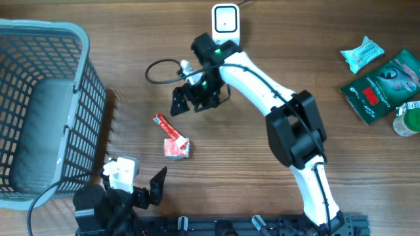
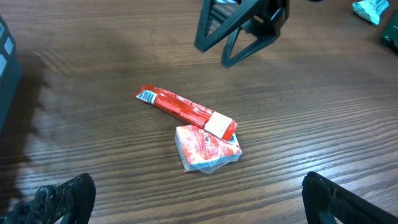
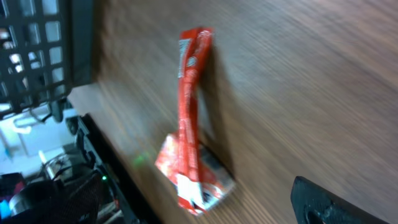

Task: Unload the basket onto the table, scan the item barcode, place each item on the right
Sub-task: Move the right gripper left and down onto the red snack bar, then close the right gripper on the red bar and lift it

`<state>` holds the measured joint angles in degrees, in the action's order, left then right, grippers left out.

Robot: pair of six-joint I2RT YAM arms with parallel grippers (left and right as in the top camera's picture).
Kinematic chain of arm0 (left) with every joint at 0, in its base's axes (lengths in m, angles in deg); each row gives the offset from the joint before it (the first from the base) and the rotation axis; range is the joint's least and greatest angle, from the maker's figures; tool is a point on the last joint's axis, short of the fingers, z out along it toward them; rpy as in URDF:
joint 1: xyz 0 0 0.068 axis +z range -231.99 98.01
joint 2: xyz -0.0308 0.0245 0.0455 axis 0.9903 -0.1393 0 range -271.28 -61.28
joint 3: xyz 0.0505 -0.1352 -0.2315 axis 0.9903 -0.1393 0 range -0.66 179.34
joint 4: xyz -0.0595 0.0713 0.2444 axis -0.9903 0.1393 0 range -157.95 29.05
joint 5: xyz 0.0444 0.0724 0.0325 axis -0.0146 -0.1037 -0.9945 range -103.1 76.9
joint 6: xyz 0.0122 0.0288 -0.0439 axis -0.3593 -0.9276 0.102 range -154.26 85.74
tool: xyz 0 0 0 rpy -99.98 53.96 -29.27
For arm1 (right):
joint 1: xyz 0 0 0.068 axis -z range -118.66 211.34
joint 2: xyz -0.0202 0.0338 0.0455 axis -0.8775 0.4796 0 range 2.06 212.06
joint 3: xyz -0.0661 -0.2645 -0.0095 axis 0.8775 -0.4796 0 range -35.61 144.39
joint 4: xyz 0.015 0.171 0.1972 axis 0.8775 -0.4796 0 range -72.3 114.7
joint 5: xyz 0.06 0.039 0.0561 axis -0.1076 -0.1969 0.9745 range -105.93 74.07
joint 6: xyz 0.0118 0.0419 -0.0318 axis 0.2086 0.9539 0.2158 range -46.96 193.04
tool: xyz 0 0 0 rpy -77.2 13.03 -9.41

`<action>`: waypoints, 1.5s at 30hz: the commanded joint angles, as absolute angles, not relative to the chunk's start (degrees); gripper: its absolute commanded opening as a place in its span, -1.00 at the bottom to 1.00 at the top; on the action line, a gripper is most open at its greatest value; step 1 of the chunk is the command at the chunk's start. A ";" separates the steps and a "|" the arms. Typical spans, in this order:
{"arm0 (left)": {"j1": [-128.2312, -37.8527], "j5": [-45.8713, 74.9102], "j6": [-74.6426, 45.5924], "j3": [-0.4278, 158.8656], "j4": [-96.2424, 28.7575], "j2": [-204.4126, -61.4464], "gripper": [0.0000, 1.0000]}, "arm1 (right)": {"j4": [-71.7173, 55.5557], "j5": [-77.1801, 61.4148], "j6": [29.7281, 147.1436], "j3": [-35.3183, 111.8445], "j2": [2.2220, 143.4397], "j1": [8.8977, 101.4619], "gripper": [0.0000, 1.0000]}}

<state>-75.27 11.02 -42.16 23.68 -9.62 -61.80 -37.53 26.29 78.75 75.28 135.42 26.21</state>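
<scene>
Overhead, the red stick packet (image 1: 167,127) lies diagonally on the surface (image 1: 315,59), one end on a square pouch (image 1: 176,149). The right gripper (image 1: 189,103), spread wide and empty, hovers nearer than the equally spread left gripper (image 2: 198,202).

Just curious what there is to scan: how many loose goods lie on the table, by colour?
Red: 2, stick and square pack
Teal: 1, bag
Green: 1, pouch
White-green: 1, container, cut off at the edge
Total: 5
</scene>
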 commanded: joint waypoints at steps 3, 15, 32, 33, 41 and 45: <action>-75.12 11.92 -42.88 23.55 -9.80 -61.64 1.00 | -34.43 35.86 77.33 73.42 140.88 24.96 0.69; -75.12 11.92 -42.88 23.55 -9.80 -61.64 1.00 | -30.84 41.09 74.71 73.42 145.10 18.73 0.31; -75.12 11.92 -42.88 23.55 -9.80 -61.66 1.00 | -27.19 41.92 75.80 73.42 146.59 22.14 -0.10; -75.12 11.92 -42.88 23.55 -9.82 -61.66 1.00 | -26.98 42.53 75.80 73.40 146.81 21.99 -0.10; -75.12 11.92 -42.88 23.55 -9.80 -61.66 1.00 | -22.45 44.17 76.11 67.91 147.26 21.99 -0.79; -75.12 11.92 -42.88 23.55 -9.80 -61.66 1.00 | -23.48 44.17 76.09 67.23 147.24 22.23 -0.91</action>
